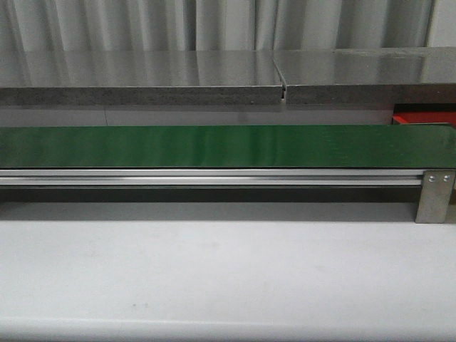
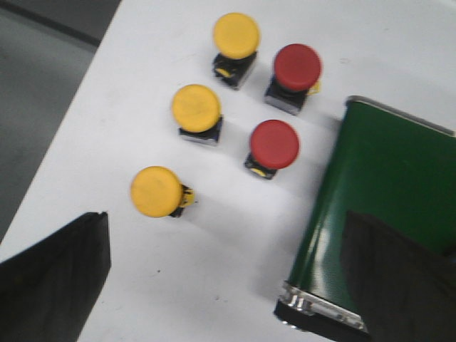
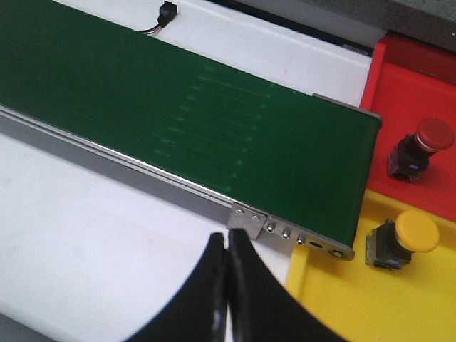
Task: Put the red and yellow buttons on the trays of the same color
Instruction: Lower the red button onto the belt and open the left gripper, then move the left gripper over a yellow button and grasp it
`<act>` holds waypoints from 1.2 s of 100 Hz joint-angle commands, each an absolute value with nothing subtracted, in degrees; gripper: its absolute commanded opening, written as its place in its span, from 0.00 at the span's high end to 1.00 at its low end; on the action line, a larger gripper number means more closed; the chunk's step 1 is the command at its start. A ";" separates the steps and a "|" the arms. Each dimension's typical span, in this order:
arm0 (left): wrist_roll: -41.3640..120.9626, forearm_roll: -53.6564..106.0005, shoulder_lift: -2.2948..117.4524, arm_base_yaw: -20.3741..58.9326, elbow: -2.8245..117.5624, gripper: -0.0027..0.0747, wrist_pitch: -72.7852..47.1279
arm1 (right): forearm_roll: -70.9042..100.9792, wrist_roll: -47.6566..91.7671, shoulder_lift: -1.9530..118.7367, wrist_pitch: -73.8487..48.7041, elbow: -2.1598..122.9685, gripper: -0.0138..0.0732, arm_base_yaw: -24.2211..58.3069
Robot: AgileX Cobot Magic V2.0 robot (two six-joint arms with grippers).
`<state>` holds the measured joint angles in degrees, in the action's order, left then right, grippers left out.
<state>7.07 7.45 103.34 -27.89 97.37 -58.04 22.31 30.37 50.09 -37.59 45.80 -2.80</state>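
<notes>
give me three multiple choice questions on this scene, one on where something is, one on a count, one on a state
1. Where does the red button in the right wrist view lie?
A. on the green belt
B. in the red tray
C. in the yellow tray

2. How many yellow buttons lie on the white table in the left wrist view?
A. one
B. two
C. three

3. How does the right pincer stand?
A. shut, holding nothing
B. wide open
C. shut on a button

Answers:
1. B, it lies on the red tray, beside the end of the green belt.
2. C, three yellow buttons show there, next to two red ones.
3. A, its fingers press together with nothing between them.
</notes>
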 commanded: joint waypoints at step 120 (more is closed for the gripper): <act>6.94 7.90 117.71 -31.37 98.20 0.14 -48.08 | 23.45 30.70 49.54 -33.77 47.10 0.98 -2.86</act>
<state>7.07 7.51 119.94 -31.28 96.08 -50.47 22.31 30.37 50.09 -37.59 45.80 -2.80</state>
